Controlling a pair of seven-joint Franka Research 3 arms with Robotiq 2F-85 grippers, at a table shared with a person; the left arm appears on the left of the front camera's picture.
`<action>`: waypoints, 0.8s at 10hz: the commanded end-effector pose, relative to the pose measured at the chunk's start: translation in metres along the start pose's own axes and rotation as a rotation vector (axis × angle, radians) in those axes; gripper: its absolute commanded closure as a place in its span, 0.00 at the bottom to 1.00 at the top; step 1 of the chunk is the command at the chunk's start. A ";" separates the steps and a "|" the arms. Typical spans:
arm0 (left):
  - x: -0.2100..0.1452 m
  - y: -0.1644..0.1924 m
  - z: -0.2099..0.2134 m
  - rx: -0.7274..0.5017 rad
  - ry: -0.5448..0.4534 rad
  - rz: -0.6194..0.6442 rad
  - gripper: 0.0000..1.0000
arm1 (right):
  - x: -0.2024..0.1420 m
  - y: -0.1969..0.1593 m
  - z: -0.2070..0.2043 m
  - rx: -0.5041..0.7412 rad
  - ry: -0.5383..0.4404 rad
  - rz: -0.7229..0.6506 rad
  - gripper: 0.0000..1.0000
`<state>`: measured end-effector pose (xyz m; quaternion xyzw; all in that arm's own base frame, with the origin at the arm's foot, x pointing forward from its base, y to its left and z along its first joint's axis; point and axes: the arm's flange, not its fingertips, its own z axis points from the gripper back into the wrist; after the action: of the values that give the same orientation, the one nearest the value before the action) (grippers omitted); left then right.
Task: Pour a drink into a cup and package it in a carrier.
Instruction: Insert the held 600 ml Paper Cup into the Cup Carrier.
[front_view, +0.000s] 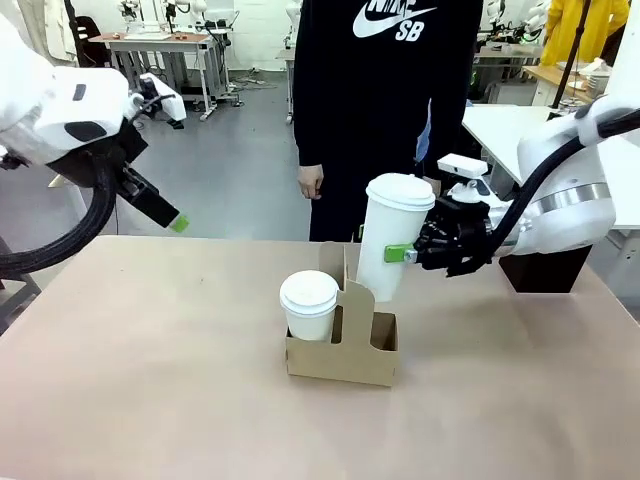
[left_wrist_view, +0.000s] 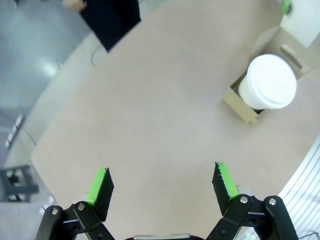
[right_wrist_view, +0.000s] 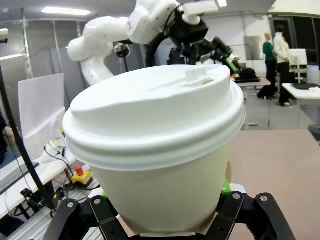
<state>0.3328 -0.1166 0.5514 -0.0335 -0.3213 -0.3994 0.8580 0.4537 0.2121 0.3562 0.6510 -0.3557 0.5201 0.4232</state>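
I have the right end effector (front_view: 404, 254) clamped on the lidded cup (front_view: 392, 238), tilted above the carrier (front_view: 343, 345) on the worktop (front_view: 150, 350), beside its handle panel. My worry is the cup base catching that panel or the hole rim and tipping, which could pop the lid. A second lidded cup (front_view: 309, 304) already sits in the near-left hole. My left end effector (left_wrist_view: 162, 187) hangs wide open, empty.

Front camera faces the person; left wrist overlooks the shared carrier (front_view: 342, 345).
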 end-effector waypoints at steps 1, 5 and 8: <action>-0.048 -0.014 -0.016 -0.051 -0.051 -0.096 0.00 | -0.012 0.002 -0.010 0.025 0.021 0.019 0.19; 0.000 0.003 0.000 -0.015 -0.024 -0.047 0.00 | -0.042 0.010 -0.016 0.028 0.054 0.003 0.19; 0.000 0.003 0.000 -0.015 -0.024 -0.047 0.00 | -0.065 0.010 -0.016 0.009 0.073 0.025 0.19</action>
<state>0.3360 -0.1141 0.5504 -0.0422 -0.3284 -0.4301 0.8399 0.4287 0.2199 0.3038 0.6400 -0.3389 0.5369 0.4327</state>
